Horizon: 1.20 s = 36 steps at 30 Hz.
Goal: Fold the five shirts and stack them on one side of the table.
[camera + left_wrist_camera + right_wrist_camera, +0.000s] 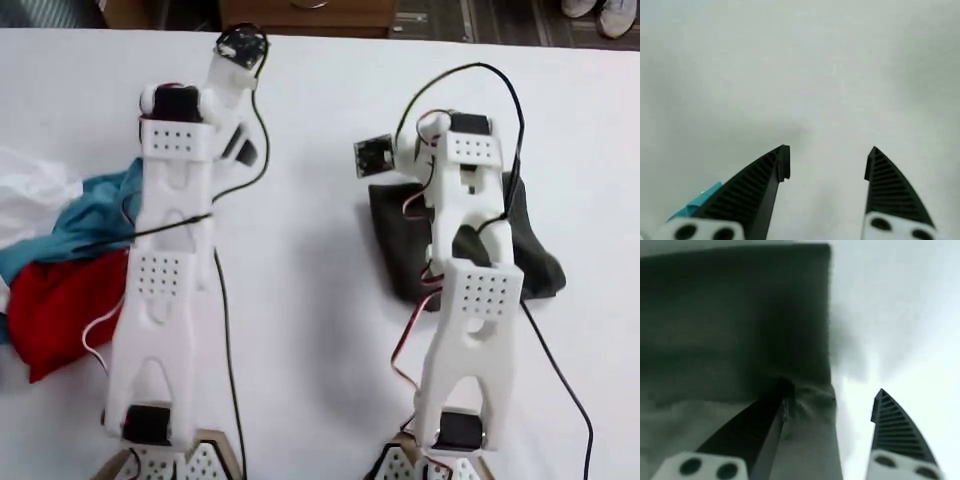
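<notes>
both claws gape: left claw [828,150] over bare desk [800,60], right claw [832,389] astride the limp dark shirt [735,315]; i'd pinch its edge.

I had a plain white desk [320,330] under me, smooth and matte, and it ran wide to both sides. The light on it was soft and even, and the shadows were faint and grey with blurred rims. No hard glare anywhere. Up close the surface read pale grey-white, without a mark on it. Past the far edge I saw a strip of dark floor [480,20], ribbed or planked, I couldn't tell which. A piece of brown wooden furniture [305,14] stood there, only its low front showing.
</notes>
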{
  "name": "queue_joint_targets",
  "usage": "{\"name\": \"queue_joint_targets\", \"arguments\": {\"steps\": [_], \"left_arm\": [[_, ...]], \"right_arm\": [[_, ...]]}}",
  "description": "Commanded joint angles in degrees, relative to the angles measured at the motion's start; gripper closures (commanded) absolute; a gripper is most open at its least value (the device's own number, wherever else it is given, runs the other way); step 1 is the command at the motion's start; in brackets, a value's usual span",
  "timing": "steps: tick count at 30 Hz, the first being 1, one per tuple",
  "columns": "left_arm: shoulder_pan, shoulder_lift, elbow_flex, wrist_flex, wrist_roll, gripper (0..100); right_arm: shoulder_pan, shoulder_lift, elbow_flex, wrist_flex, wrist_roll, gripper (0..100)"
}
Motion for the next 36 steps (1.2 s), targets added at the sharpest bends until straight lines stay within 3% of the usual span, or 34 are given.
{"name": "queue_joint_targets", "arguments": {"steps": [1,11,16,24,27,31,36], "left_arm": [[-0.35,-4.75,-1.54,0.97,0.00,74],[-0.26,-5.10,-1.54,0.97,0.00,74],[-0.62,-5.19,-1.54,0.97,0.00,74],[-0.44,-5.19,-1.63,0.97,0.00,74],[-0.35,-5.19,-1.98,0.97,0.00,74],[-0.44,-5.19,-2.07,0.97,0.00,74],[-0.35,-5.19,-2.07,0.97,0.00,74]], "right_arm": [[-0.75,0.31,-3.16,7.16,0.70,73.8],[-1.54,3.12,-4.04,6.02,0.35,73.8],[-2.68,4.00,-4.04,12.09,-1.85,73.8],[-2.59,2.51,-3.52,12.97,-4.22,74.3],[-2.59,2.68,-3.43,13.23,-4.13,80.7],[-2.59,2.77,-3.43,13.23,-4.13,98.9],[-1.89,2.68,-3.52,13.23,-4.40,97.5]]}}
